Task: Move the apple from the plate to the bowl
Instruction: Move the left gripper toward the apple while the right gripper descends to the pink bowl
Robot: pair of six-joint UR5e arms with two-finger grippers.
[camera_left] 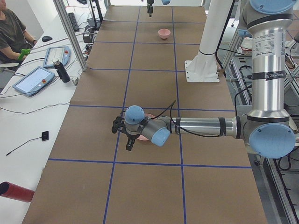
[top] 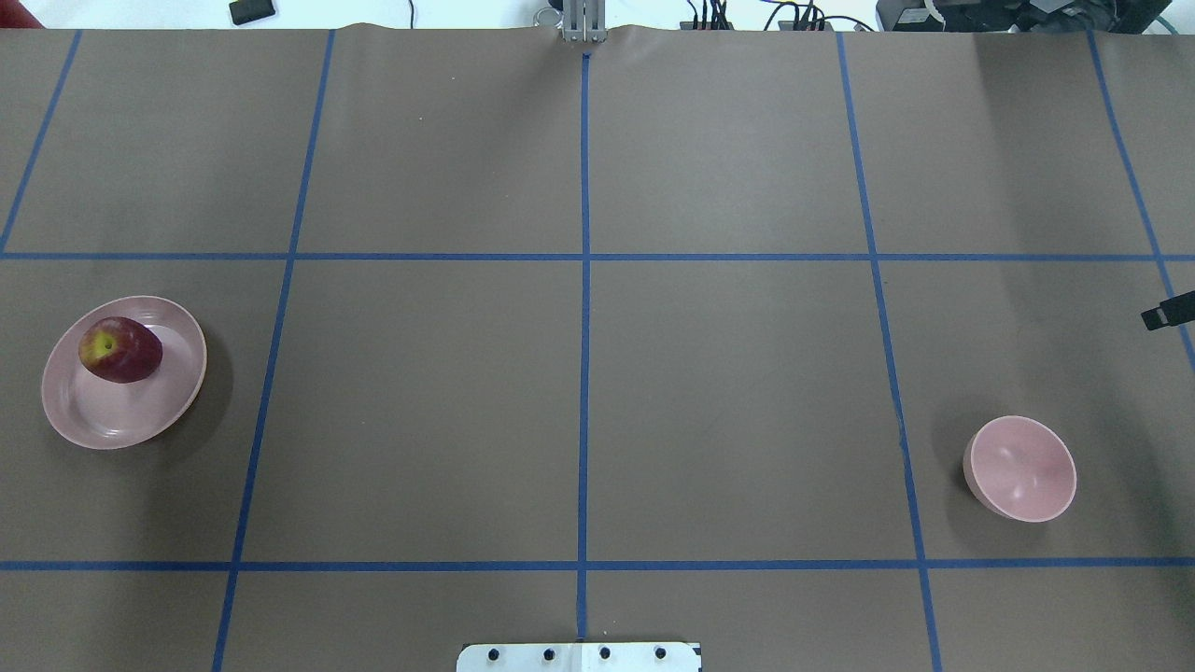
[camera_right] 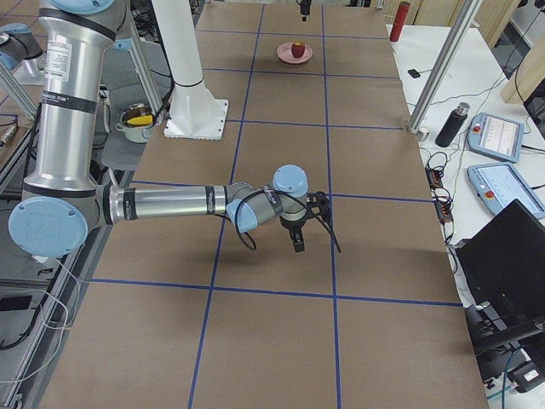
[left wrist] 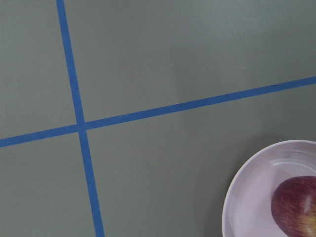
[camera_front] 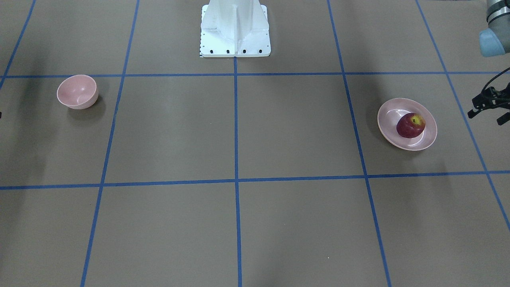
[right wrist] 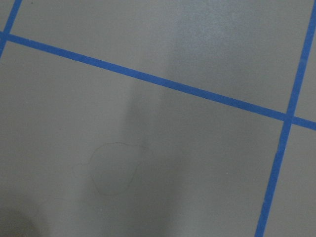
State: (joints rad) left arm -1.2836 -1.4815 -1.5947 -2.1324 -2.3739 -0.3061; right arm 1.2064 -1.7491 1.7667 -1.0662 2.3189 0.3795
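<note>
Fruit first: the apple (camera_front: 410, 125) sits on the plate (camera_front: 384, 119) at mid-right of the front-facing view. It lies a little off the dish's centre, with its yellow stem dip tipped up and to one side. The bowl (camera_front: 77, 91) stands well apart at the left of that view, with nothing in it. I judge the apple firm and fairly weighty, with a smooth, waxy skin that could slip under flat pads (it would also bruise if pinched hard). Being round, it may roll on the shallow dish when nudged. The safest hold looks to be from above, across its widest middle, with one finger on each flank and clear of the sloping shoulders near the stem. The light plate could skid if a fingertip catches its rim. The left gripper (camera_front: 488, 116) shows at the right edge of the front-facing view, beside the plate and apart from it. Its two dark prongs stand spread, holding and touching nothing. The left wrist view agrees, with plate and apple only in its lower right corner. The right gripper (top: 1167, 315) shows as a single dark tip at the right edge of the overhead view, so I cannot tell how wide it stands.
</note>
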